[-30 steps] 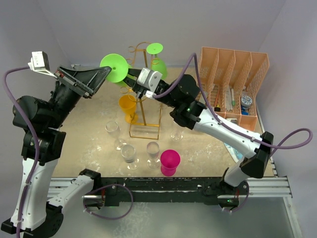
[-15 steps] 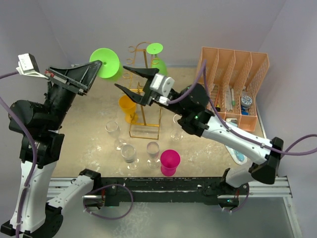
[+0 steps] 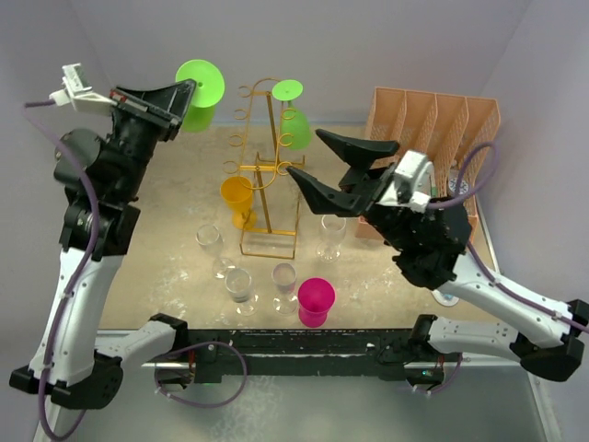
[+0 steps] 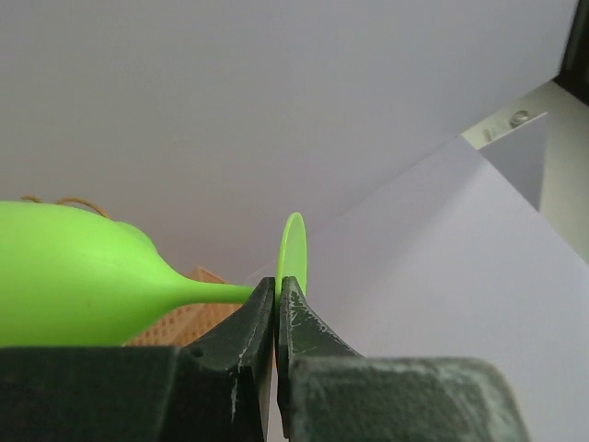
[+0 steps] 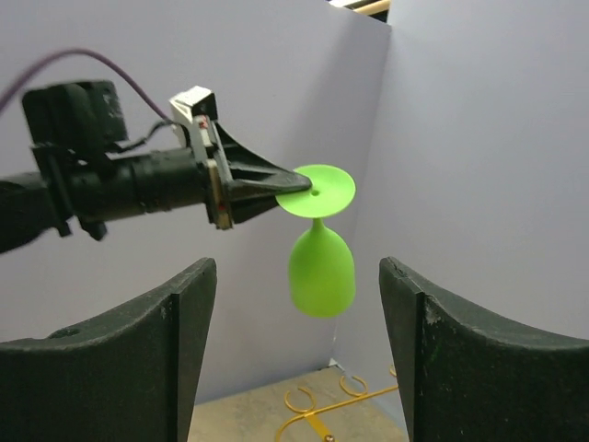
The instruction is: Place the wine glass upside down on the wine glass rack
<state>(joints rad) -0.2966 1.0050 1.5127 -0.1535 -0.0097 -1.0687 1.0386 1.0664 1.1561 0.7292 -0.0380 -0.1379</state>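
At the upper left of the overhead frame, we see the left claw [image 3: 188,88] pinched tight on the rim of the green wine glass's [image 3: 202,89] flat foot. It holds the glass in the air against the pale wall, apart from the rack [image 3: 271,198]. In the right wrist view the glass hangs bowl down and foot up. The gold wire rack stands at the middle of the counter [image 3: 156,230], a sandy, speckled surface with whitish smears. A second green glass [image 3: 294,126] already hangs upside down on the upper right of the rack, and a yellow glass [image 3: 236,196] sits just beside the rack's lower left. It stands upright on the counter.

Right of the rack, the right claw [image 3: 304,152] is spread wide with nothing between its fingers. Four clear glasses [image 3: 239,284] and a pink glass [image 3: 316,300] stand on the counter below the rack, near its front edge. A peach mesh organizer [image 3: 433,124] stands at the upper right, against the back. Plain pale lilac walls [image 3: 386,46] close the counter in behind and at both sides, meeting in a corner in the right wrist view. A metal rail [image 3: 515,345] runs along the bottom edge.
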